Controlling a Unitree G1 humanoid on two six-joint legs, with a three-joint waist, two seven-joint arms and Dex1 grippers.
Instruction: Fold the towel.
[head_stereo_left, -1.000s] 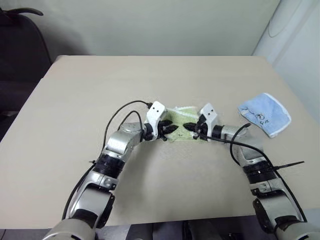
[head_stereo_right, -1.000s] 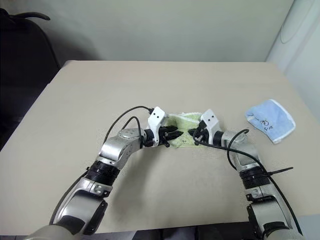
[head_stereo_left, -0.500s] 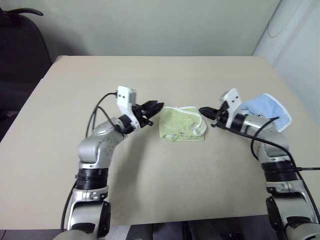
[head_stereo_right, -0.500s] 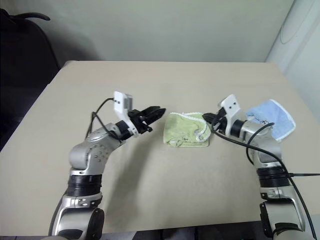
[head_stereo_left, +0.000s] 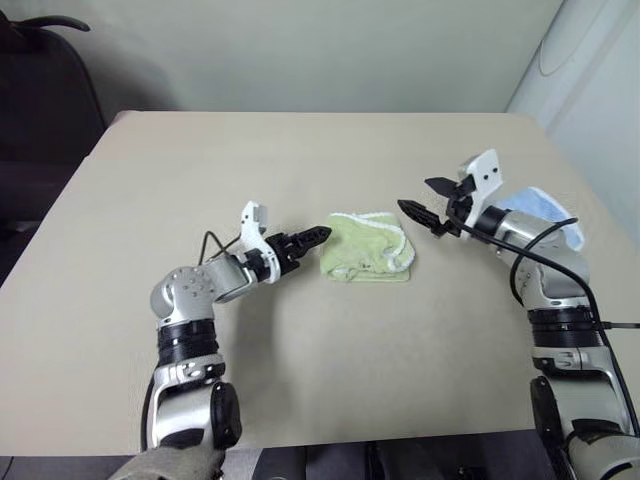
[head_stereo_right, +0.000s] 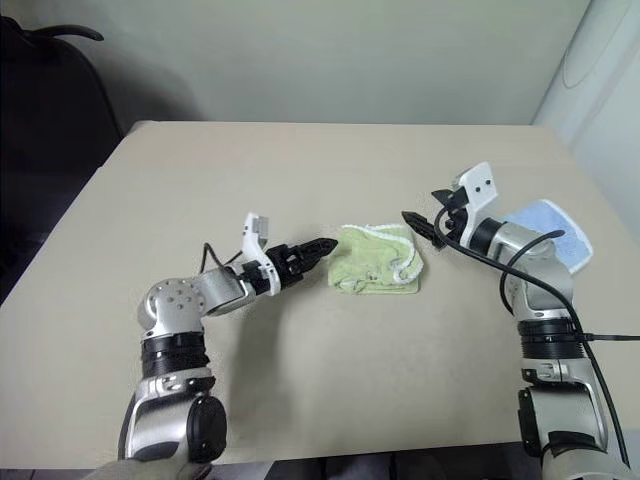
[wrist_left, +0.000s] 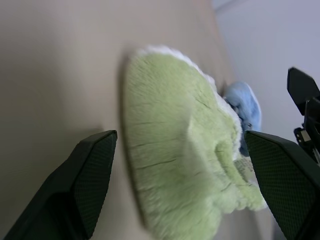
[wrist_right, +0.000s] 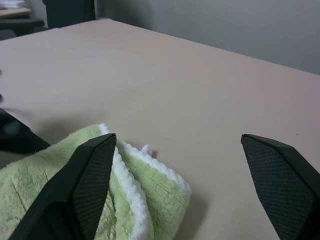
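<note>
lying folded into a small wad near the middle of the table (head_stereo_left: 150, 180), the towel (head_stereo_left: 365, 260) had both arms off it. the left gripper (head_stereo_left: 312, 238) hovered just beside the towel's left edge, fingers spread and empty. the right gripper (head_stereo_left: 428, 202) hung raised off the towel's right side, jaws apart, nothing in them. the blue cloth (head_stereo_left: 545, 210) sat beyond the towel's right side, partly behind that arm. the folding looked essentially done; the next move would call for the left gripper to grasp the wad and carry it off toward the table's left edge.
</note>
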